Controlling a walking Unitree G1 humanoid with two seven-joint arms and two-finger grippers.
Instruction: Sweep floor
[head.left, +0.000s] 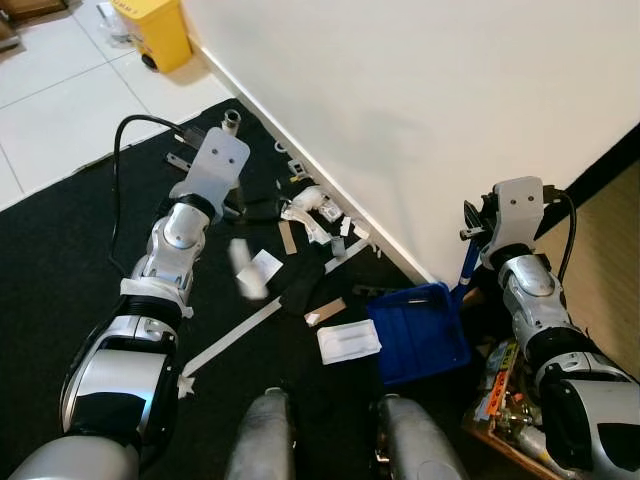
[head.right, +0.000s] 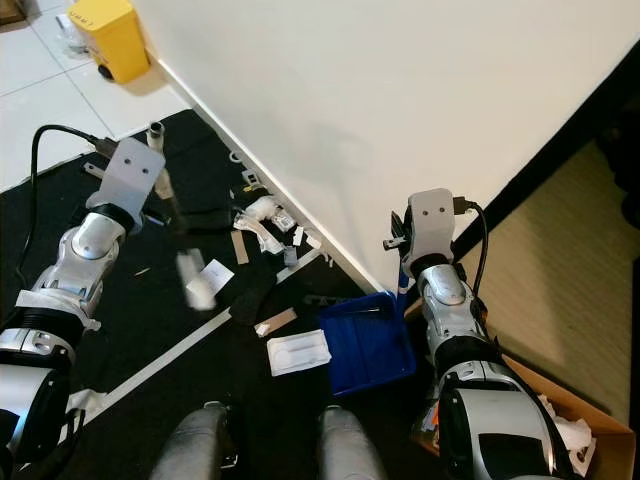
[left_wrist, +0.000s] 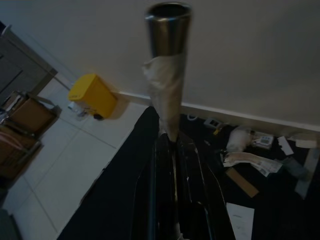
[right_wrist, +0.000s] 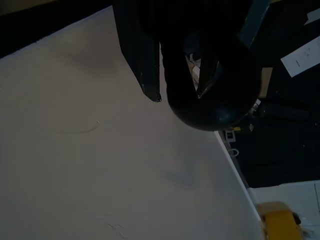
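Left wrist view shows the left gripper clamped on a tape-wrapped metal broom handle above littered black floor, while the right gripper grips the blue dustpan's handle.

Shiny metal broom handle wrapped in matt paper tape; glossy blue plastic dustpan; matt black mat; smooth white floor tiles; paper scraps.
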